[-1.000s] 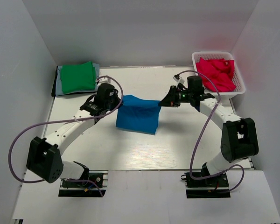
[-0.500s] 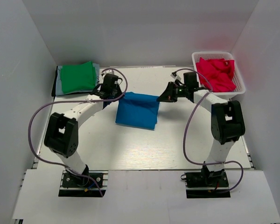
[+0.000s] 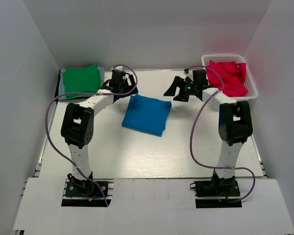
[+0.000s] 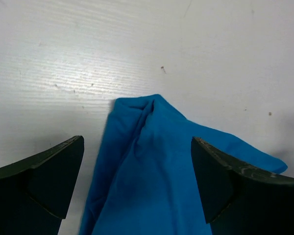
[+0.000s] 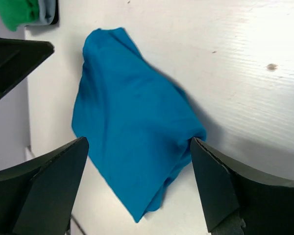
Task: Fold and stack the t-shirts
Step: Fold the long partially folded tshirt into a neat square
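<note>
Since the earlier frames both end effectors have let go of the bright blue folded cloth t-shirt (image 3: pixel 147 115) and drawn back toward the far edge of the white counter (image 3: pixel 137 156). The shirt, held up by its far corners a second ago, now lies flat near the middle of the counter, somewhat toward the far edge. In the top view the left end effector (image 3: pixel 130 84) sits just beyond the shirt's far-left corner with its jaws spread and nothing between them. The right end effector (image 3: pixel 174 88) sits off the far-right corner, likewise spread and empty. A folded green cloth t-shirt (image 3: pixel 82 80) tops a pile in the far-left corner, with grey cloth (image 3: pixel 102 72) showing at the pile's edge. In the far-right corner a white mesh plastic basket (image 3: pixel 253 90) holds crumpled crimson-pink cloth t-shirts (image 3: pixel 228 76). The left wrist view shows two dark fingers (image 4: pixel 44 171) wide apart, with a pointed corner of the blue t-shirt lying on the counter between them, touching neither. The right wrist view shows its own fingers (image 5: pixel 220 186) equally wide. The whole blue t-shirt is spread on the counter beyond them, and the green t-shirt sits at the upper-left corner of that view.
</note>
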Controlling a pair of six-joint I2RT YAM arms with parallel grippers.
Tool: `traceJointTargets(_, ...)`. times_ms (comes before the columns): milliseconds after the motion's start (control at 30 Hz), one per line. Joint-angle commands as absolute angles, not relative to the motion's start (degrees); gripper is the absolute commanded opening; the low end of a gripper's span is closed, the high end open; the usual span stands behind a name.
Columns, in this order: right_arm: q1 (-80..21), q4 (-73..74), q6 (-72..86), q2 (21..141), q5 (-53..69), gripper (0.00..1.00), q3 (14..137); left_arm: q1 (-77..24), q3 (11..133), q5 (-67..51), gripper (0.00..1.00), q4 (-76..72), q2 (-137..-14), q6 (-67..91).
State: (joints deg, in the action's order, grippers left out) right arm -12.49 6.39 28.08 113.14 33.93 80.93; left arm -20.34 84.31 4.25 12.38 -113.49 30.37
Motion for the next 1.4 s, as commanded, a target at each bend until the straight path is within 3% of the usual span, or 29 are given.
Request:
traceJointTargets(0, -12.8, 9.7, 24.8, 110.8, 27.4, 0.90, 82.7, -20.0, 86.1, 0.1, 1.00, 9.8, -110.3, 27.9)
traceJointTargets(100, -13.1, 7.7, 24.7, 107.0, 27.9, 0.90, 77.6, -20.6, 82.9, -5.5, 1.00, 6.1, -108.7, 24.4)
traceJointTargets(333, -14.2, 7.3, 22.0, 103.4, 24.8, 0.90, 72.2, -21.9, 86.2, -3.5, 1.00, 8.2, -114.6, 16.5)
traceJointTargets(567, -16.3, 8.4, 20.3, 109.4, 17.0, 0.86, 77.1, -21.9, 88.7, -4.7, 0.69, 7.0, -120.7, 15.3)
traceJointTargets(733, -17.4, 6.1, 20.7, 112.9, 18.2, 0.75, 79.2, -21.9, 91.2, -4.0, 0.60, 7.6, -123.6, 15.3)
traceJointTargets(767, -17.6, 6.1, 20.8, 114.2, 18.5, 0.72, 80.3, -21.9, 91.2, -4.0, 0.56, 7.6, -123.6, 15.3)
traceJointTargets(800, -17.8, 6.2, 21.0, 114.9, 18.9, 0.69, 81.0, -21.9, 91.2, -4.5, 0.44, 7.6, -123.6, 15.3)
traceJointTargets(867, -18.0, 6.2, 21.6, 116.4, 19.6, 0.50, 82.6, -21.4, 91.2, -5.6, 0.27, 6.8, -123.6, 16.1)
traceJointTargets(900, -18.3, 6.1, 21.9, 116.3, 19.9, 0.26, 82.4, -21.4, 91.2, -5.6, 0.15, 6.8, -123.0, 16.1)
traceJointTargets(933, -18.3, 4.4, 22.2, 115.5, 20.0, 0.08, 82.1, -21.4, 90.5, -5.6, 0.08, 6.8, -121.7, 16.6)
traceJointTargets(1000, -18.9, 3.4, 22.3, 114.6, 19.8, 0.06, 81.0, -21.4, 88.6, -5.6, 0.00, 5.2, -119.7, 16.6)
traceJointTargets(1033, -18.9, 3.4, 22.0, 113.0, 19.5, 0.00, 80.8, -21.4, 86.9, -5.6, 0.00, 5.2, -118.7, 16.6)
traceJointTargets(1367, -20.2, 2.0, 21.4, 108.0, 20.1, 0.00, 77.3, -21.4, 76.2, -5.5, 0.00, 0.9, -106.6, 17.1)
